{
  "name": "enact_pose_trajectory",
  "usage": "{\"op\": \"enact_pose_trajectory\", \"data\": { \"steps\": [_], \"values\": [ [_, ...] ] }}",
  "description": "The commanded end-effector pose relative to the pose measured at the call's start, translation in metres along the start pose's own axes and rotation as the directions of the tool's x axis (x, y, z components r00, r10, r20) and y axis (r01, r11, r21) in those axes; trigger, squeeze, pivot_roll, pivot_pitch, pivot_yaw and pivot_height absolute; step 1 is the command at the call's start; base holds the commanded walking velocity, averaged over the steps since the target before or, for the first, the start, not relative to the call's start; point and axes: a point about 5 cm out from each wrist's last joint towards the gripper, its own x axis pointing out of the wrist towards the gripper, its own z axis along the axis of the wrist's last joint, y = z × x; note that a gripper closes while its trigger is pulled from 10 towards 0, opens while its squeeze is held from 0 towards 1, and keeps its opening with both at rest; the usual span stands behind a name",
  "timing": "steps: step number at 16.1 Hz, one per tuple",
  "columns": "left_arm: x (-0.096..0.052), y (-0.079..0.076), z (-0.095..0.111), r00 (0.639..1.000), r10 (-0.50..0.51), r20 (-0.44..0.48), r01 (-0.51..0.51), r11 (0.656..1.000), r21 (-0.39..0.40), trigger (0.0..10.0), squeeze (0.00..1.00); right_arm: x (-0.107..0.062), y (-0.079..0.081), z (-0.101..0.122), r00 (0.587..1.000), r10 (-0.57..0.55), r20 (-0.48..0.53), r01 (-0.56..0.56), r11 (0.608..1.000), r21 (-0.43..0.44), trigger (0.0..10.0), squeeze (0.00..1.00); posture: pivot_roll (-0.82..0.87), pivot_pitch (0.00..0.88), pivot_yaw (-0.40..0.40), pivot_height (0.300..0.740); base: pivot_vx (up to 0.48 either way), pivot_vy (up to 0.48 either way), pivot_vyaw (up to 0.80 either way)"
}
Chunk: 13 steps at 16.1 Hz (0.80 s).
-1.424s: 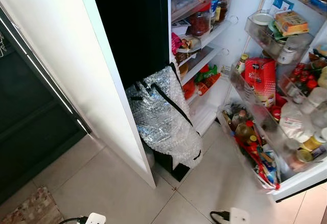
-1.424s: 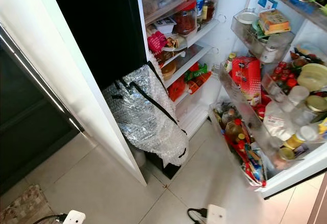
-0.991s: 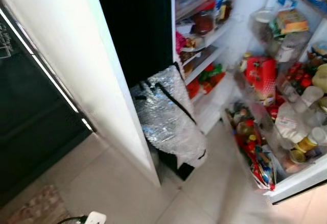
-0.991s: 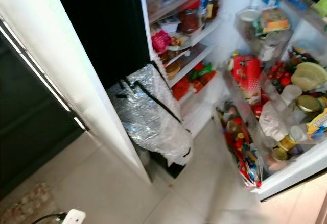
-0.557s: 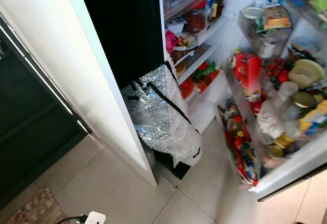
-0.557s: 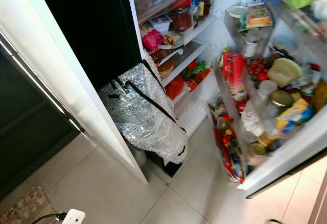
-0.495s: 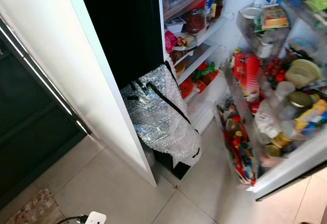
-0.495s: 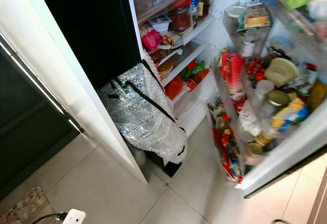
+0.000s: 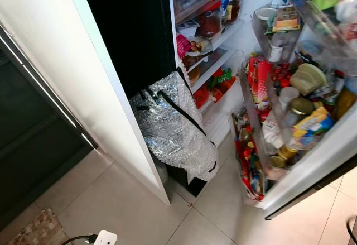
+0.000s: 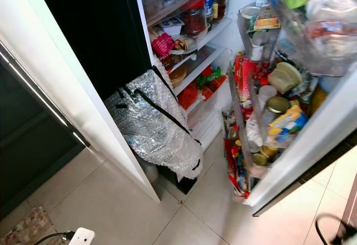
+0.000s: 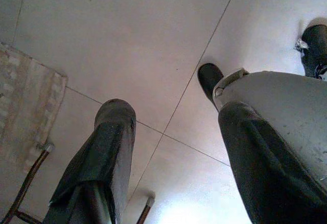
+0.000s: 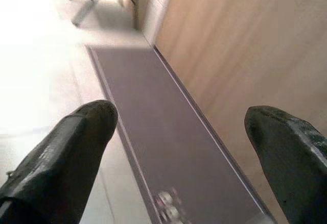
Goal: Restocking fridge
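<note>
The fridge stands open, its shelves (image 9: 215, 33) crowded with jars, tubs and packets. Its door (image 9: 304, 161) hangs at the right, the racks full of bottles, jars and a red carton (image 9: 257, 77). A silver bubble-wrap bag (image 9: 173, 125) with black straps leans at the foot of the fridge, at the left of the opening. In the left wrist view my left gripper (image 11: 163, 96) is open above floor tiles. In the right wrist view my right gripper (image 12: 179, 119) is open, looking at a grey mat and a wooden wall.
A white panel (image 9: 83, 72) and a dark cabinet (image 9: 33, 133) stand to the left of the fridge. A white block (image 9: 105, 238) with its cable, part of my left arm, is above the tiles at the lower left, and a patterned rug lies there. A black cable (image 10: 330, 228) loops at the lower right.
The fridge door has swung in toward the shelves, and the gap between them is narrower. The camera has shifted a little; the bag stays where it was.
</note>
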Motion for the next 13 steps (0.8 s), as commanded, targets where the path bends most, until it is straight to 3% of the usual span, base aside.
{"op": "enact_pose_trajectory", "data": {
  "steps": [1, 6, 8, 9, 13],
  "values": [
    [-0.002, -0.001, -0.008, 1.000, -0.002, -0.031, 0.003, 1.000, 0.016, 10.0, 0.00, -0.001, 0.007, 0.006, 0.999, 0.034, 0.028, -0.033, 0.999, -0.006, 10.0, 0.00, -0.09, 0.105, 0.062, 0.740, 0.000, 0.000, 0.00],
    [-0.001, -0.002, -0.006, 1.000, 0.000, -0.022, 0.000, 1.000, 0.022, 10.0, 0.00, 0.003, 0.024, 0.033, 0.989, 0.089, 0.117, -0.093, 0.995, 0.029, 10.0, 0.00, -0.08, 0.101, 0.061, 0.740, 0.000, 0.000, 0.00],
    [0.000, -0.003, -0.004, 1.000, 0.002, -0.016, -0.001, 1.000, 0.021, 10.0, 0.00, -0.003, 0.050, 0.039, 0.956, 0.270, 0.112, -0.275, 0.961, 0.031, 10.0, 0.00, -0.08, 0.119, 0.058, 0.740, 0.000, 0.000, 0.00],
    [0.000, -0.003, -0.003, 1.000, 0.003, -0.015, -0.002, 1.000, 0.019, 10.0, 0.00, -0.010, 0.066, 0.040, 0.918, 0.387, 0.090, -0.393, 0.918, 0.057, 10.0, 0.00, -0.08, 0.125, 0.058, 0.740, 0.000, 0.000, 0.00],
    [0.000, -0.004, -0.003, 1.000, 0.001, -0.017, -0.001, 1.000, 0.021, 10.0, 0.00, -0.011, 0.073, 0.050, 0.892, 0.436, 0.122, -0.444, 0.895, 0.041, 10.0, 0.00, -0.08, 0.133, 0.060, 0.740, 0.000, 0.000, 0.00]
  ]
}}
